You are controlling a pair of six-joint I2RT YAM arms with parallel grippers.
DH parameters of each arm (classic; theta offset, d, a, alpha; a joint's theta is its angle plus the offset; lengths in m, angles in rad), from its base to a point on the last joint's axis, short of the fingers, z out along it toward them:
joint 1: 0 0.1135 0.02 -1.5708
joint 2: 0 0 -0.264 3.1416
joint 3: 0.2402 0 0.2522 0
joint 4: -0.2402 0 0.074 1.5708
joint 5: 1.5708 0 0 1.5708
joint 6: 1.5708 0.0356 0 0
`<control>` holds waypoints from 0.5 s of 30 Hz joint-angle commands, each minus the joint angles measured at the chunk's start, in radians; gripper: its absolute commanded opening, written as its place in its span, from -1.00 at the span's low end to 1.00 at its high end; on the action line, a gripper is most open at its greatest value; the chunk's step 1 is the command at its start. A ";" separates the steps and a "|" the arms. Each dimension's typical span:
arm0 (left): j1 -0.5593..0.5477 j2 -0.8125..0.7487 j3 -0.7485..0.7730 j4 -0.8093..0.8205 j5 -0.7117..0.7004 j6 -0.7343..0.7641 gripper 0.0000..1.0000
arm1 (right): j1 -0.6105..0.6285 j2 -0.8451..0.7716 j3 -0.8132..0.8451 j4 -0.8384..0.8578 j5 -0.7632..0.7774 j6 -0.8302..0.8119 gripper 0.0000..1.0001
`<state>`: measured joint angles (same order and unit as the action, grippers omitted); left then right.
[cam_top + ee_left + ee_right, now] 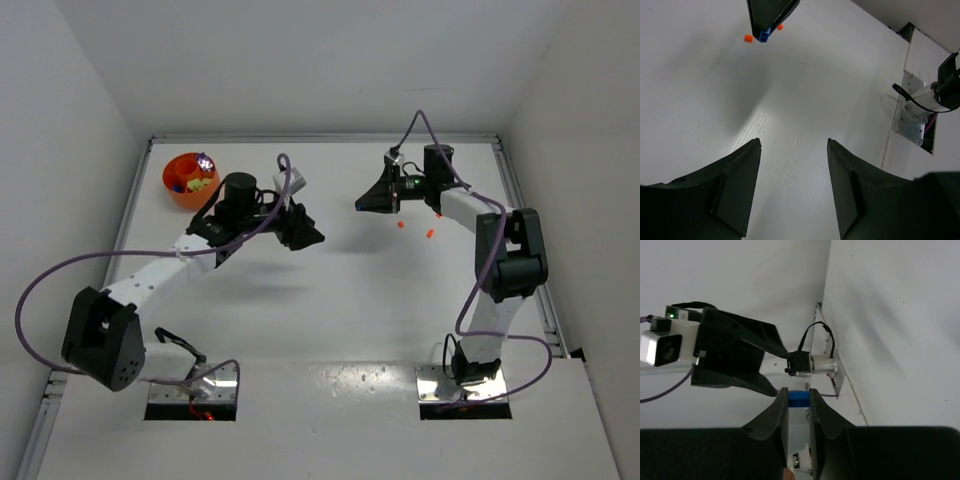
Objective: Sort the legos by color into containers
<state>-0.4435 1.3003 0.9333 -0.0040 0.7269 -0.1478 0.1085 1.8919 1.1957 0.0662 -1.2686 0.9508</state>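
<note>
- A small round orange plastic bowl (pixel 183 200) is seen at the far left corner of the flat white desk (pixel 330 310), just beside the left edge.
- Several tiny plastic bricks are gathered inside the bowl: a purple brick (pixel 205 162) at the far rim, a yellow-green brick (pixel 200 185) toward the right side and a small dark blue piece (pixel 177 186) toward the left. Their exact number cannot be told.
- A tiny orange plastic brick (pixel 400 225) and a second orange brick (pixel 430 234) are found loose on the desk right of centre, near each other and well apart from the bowl.
- The right tool (pixel 798 390) is raised above the desk near those loose bricks. Its jaws are closed on a small bright blue plastic brick (pixel 798 399), which is pinched between the fingertips.
- The left tool (pixel 794 142) is positioned over the middle of the desk, pointing toward the right tool but apart from it. Its jaws are spread and nothing is gripped; only bare desk is seen through the gap.
- The desk is enclosed by plain white walls (pixel 300 60) on the left, far and right sides, and metal rails are fitted along its left and right edges.
- A purple cable (pixel 30 300) is looped out from the left arm, and another is run along the right arm.
</note>
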 commanded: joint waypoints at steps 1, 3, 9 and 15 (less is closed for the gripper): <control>-0.053 0.065 0.053 0.105 -0.034 -0.044 0.21 | 0.008 -0.063 -0.042 0.302 -0.089 0.298 -0.92; -0.078 0.120 0.094 0.127 -0.055 -0.055 0.12 | 0.017 -0.077 -0.073 0.357 -0.077 0.356 -0.92; -0.126 0.202 0.183 0.145 -0.089 -0.044 0.05 | 0.017 -0.135 -0.113 0.346 -0.077 0.370 -0.95; -0.145 0.249 0.243 0.145 -0.100 -0.044 0.21 | 0.017 -0.145 -0.133 0.337 -0.077 0.370 -0.97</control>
<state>-0.5697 1.5402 1.1309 0.0841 0.6334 -0.1928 0.1204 1.7836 1.0714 0.3641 -1.3254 1.2987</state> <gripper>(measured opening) 0.601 0.176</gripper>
